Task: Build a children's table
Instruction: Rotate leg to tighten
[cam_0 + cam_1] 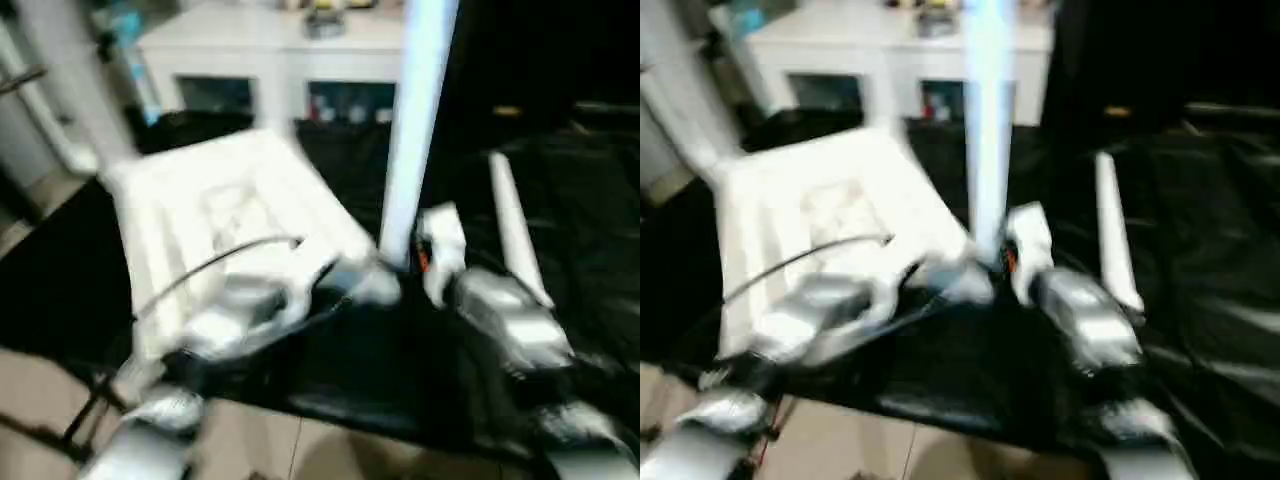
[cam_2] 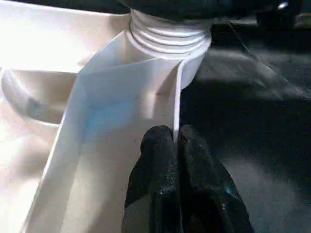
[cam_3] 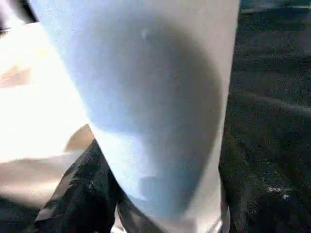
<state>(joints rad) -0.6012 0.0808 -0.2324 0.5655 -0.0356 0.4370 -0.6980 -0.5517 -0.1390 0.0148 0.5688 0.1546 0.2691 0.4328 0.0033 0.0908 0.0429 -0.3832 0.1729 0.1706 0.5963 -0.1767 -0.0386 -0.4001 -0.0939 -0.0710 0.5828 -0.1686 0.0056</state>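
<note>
The tabletop (image 1: 230, 210) lies underside up on the black-covered bench (image 1: 560, 200), its long axis running away from the robot. One leg (image 1: 415, 120) stands upright in the near right corner socket (image 2: 167, 36), long axis vertical. Another leg (image 1: 515, 225) lies flat on the bench to the right, pointing away. The left end effector (image 2: 176, 141), fingers together, pinches the tabletop's thin rim below the socket. The right end effector (image 1: 420, 262) is clamped around the upright leg's base, both forearms reaching forward and inward.
</note>
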